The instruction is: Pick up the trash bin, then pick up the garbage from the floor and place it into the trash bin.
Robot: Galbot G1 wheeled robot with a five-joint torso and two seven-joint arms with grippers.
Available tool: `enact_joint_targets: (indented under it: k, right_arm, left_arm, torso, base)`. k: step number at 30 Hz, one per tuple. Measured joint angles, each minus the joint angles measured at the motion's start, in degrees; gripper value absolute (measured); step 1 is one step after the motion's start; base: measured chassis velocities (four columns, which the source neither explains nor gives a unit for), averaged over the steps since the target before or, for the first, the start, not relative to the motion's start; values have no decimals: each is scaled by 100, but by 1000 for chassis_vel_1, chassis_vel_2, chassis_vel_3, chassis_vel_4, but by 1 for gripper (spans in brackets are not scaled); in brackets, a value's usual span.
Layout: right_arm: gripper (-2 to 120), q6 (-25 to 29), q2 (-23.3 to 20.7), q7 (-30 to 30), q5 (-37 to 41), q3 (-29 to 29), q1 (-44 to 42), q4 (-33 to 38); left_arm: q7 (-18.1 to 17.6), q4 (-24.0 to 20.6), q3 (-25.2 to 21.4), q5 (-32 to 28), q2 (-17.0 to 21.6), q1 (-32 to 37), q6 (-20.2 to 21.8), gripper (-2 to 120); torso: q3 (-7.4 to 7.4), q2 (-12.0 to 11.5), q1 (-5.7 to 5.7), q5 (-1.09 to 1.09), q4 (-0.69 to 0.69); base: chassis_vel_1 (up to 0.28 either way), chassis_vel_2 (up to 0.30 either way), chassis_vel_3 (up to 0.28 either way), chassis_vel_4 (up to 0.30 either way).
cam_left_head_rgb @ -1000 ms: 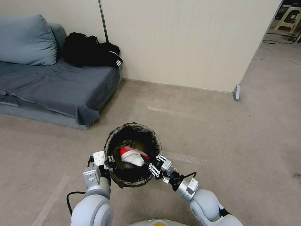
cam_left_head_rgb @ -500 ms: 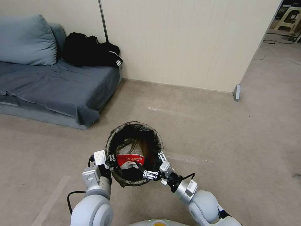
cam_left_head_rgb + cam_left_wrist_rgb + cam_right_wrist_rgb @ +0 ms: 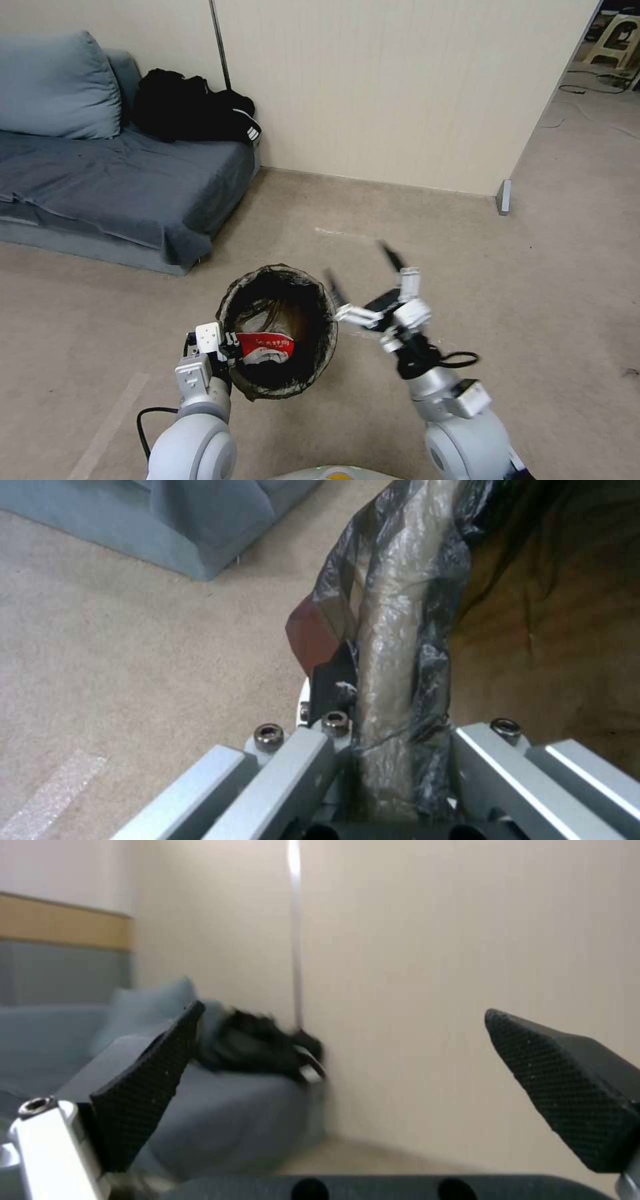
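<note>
Held clear of the floor: the trash bin [image 3: 277, 330], a small round bucket lined with a dark brown-black bag that folds over the rim. Likely light and fairly stiff in the wall, yet slick where the liner film wraps it; best taken at the rim, as here, with one finger inside and one outside. Seen from the left wrist view: the liner-covered rim [image 3: 393, 630] running straight between the jaws of the left gripper [image 3: 393, 760], both fingers closed tight on it, plastic bunched at the pinch. Seen from the head view: the left gripper [image 3: 223, 347] clamped on the near left edge of the bin, mouth of the bin opening away from the pincer and to its right.

Inside the bin, just beyond the left pincer: a red-and-white snack wrapper [image 3: 267, 347], lying against the near wall, crumpled. Probably feather-light, soft and crinkly, easy to pinch anywhere along an edge, apt to slip off smooth pads. Below the wrapper, only dark liner discernible; further contents too shadowed to tell.

Just beside the bin on its right, raised above rim level: the right gripper [image 3: 367, 290], fingers spread wide apart and holding nothing. From the right wrist view: two black textured pads [image 3: 143, 1090] far apart, with wall and grey sofa [image 3: 253, 1110] beyond.
</note>
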Motion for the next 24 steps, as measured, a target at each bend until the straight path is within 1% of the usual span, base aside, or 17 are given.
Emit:
enact_joint_targets:
  k: [4, 6, 11, 16, 24]
  right_arm:
    - [100, 152, 101, 194, -85, 90, -160, -255]
    - [100, 224, 202, 300, -124, 133, -227, -514]
    - [100, 328, 311, 348, -135, 155, -235, -926]
    - [100, 378, 338, 374, -141, 170, -184, -1118]
    - [100, 381, 349, 459, -185, 274, -12, -1240]
  left_arm:
    - [0, -14, -1, 0, 5, 15, 0, 1]
    - [-2, -36, -5, -1, 5, 34, -4, 1]
    - [-4, -118, -15, -11, 12, 72, -9, 1]
    - [-4, -170, -32, -24, 30, 104, -9, 1]
    - [-3, -259, -31, -31, 32, 156, -10, 1]
  torso:
    - [0, 0, 0, 1, 1]
    - [0, 0, 0, 1, 1]
    - [0, 0, 0, 1, 2]
    - [0, 0, 0, 1, 1]
    - [1, 0, 0, 1, 2]
  base:
    - [0, 0, 0, 0]
    - [0, 0, 0, 0]
    - [0, 0, 0, 0]
    - [0, 0, 0, 0]
    - [49, 49, 63, 60]
